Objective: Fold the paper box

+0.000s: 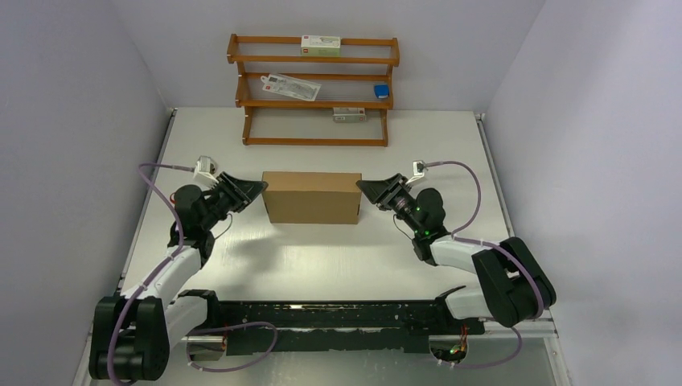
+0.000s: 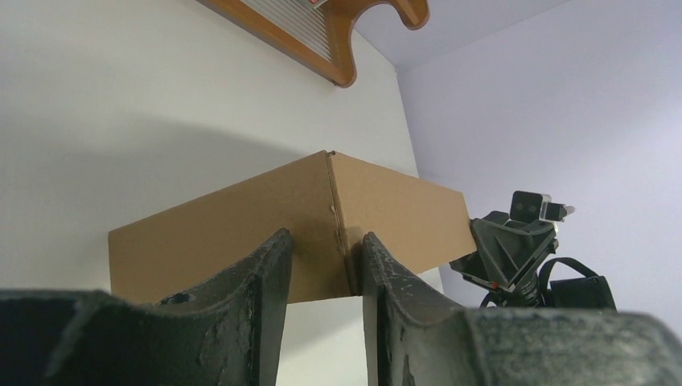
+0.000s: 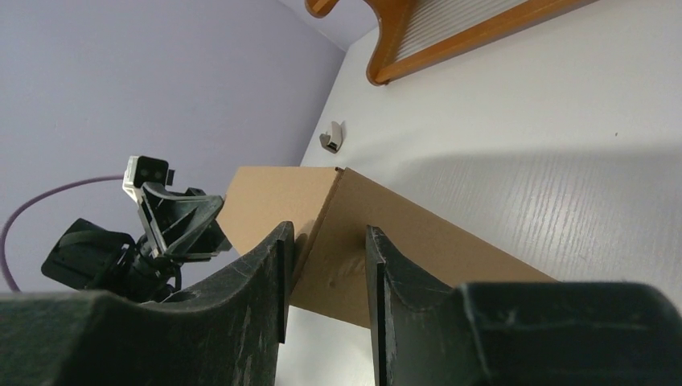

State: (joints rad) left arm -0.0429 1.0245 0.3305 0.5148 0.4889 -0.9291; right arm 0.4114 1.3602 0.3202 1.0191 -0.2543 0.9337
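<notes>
Plainly rectangular, matte brown paper box (image 1: pixel 312 197)

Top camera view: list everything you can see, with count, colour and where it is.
paper box: one, brown, table centre
rack: one, brown wood, far table edge
carton: one, white-green, top shelf
packet: one, clear, middle shelf
blue item: one, blue, rack's right side
small box: one, pale, lower shelf
table: one, white, under everything
cables: two, purple, along the arms
left gripper: one, black, box's left end, jaws gripping the box
right gripper: one, black, box's right end, jaws gripping the box
</notes>
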